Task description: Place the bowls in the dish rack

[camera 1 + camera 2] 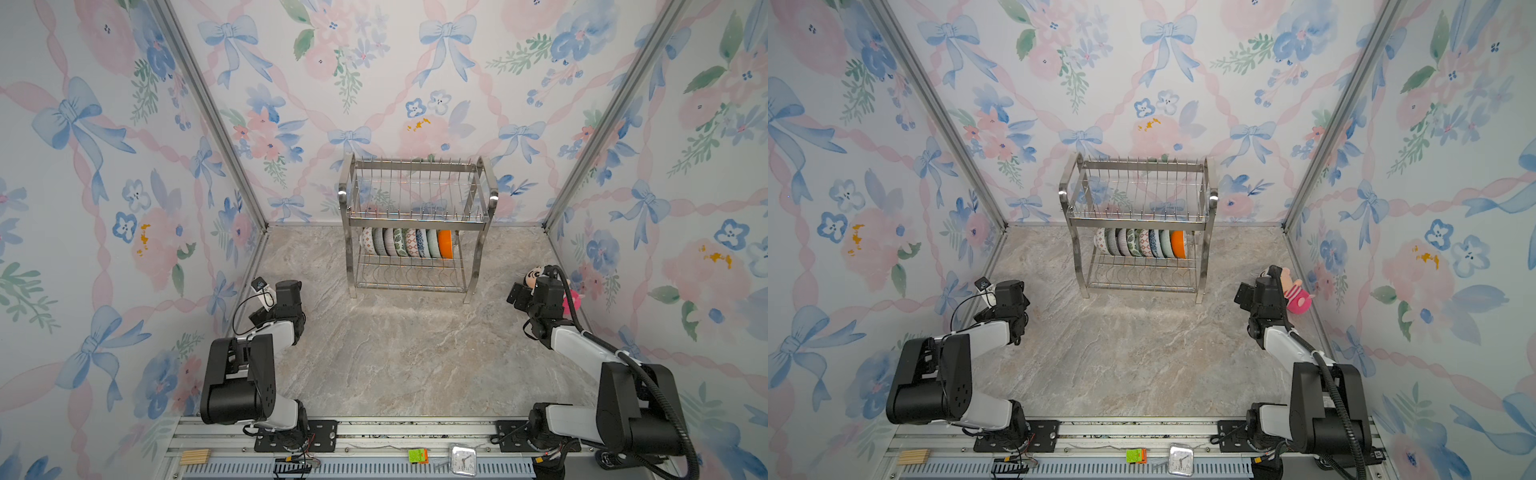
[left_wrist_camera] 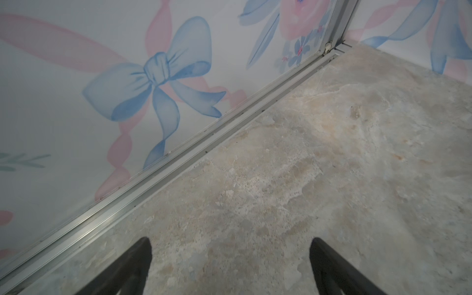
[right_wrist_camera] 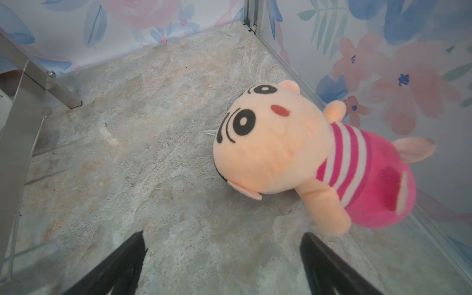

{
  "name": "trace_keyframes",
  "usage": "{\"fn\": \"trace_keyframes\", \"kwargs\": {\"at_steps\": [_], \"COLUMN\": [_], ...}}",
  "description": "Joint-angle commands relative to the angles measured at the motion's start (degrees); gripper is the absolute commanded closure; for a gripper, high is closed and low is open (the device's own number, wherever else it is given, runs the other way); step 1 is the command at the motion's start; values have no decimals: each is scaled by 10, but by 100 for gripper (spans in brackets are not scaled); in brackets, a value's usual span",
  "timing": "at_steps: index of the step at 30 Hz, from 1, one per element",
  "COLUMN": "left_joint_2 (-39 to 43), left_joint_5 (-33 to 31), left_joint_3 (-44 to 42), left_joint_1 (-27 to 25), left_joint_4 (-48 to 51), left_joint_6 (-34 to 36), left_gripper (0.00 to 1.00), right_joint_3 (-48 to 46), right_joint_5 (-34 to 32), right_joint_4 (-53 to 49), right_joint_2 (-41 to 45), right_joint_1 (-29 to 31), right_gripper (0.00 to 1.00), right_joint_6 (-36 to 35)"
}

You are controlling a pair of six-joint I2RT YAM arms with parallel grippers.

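On shiny wire dish rack (image 1: 415, 224), round glazed bowls (image 1: 409, 242) stood edgewise — left gripper (image 2: 231, 240), right gripper (image 3: 222, 233) splayed wide.

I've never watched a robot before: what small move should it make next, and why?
Probably rest: the bowls stand in a row in the lower tier of the dish rack, none shows on the table, and the left gripper and right gripper hang open, empty.
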State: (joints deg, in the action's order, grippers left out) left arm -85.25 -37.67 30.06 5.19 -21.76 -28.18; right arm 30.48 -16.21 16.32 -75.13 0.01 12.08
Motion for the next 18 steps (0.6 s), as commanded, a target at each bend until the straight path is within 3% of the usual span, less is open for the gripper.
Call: {"fn": "trace_keyframes", "kwargs": {"at_steps": [1, 12, 15, 18], "left_joint_2": [11, 11, 8, -20], "left_joint_5": [36, 36, 73, 159], "left_joint_3": [-51, -120, -120, -106], "left_joint_1": [-7, -98, -93, -109], "left_joint_4": [-136, -333, -336, -349], "left_joint_6": [32, 180, 190, 250], "left_gripper": [2, 2, 2, 2], "right_joint_3": [-29, -147, -161, -167], "right_joint_5": [-47, -37, -33, -22], "right_joint_4": [79, 288, 330, 384], "right_joint_2": [15, 34, 27, -2], "right_joint_1": [25, 67, 66, 63], "right_gripper": [4, 3, 3, 3], "right_joint_6": [-62, -109, -118, -124]}}
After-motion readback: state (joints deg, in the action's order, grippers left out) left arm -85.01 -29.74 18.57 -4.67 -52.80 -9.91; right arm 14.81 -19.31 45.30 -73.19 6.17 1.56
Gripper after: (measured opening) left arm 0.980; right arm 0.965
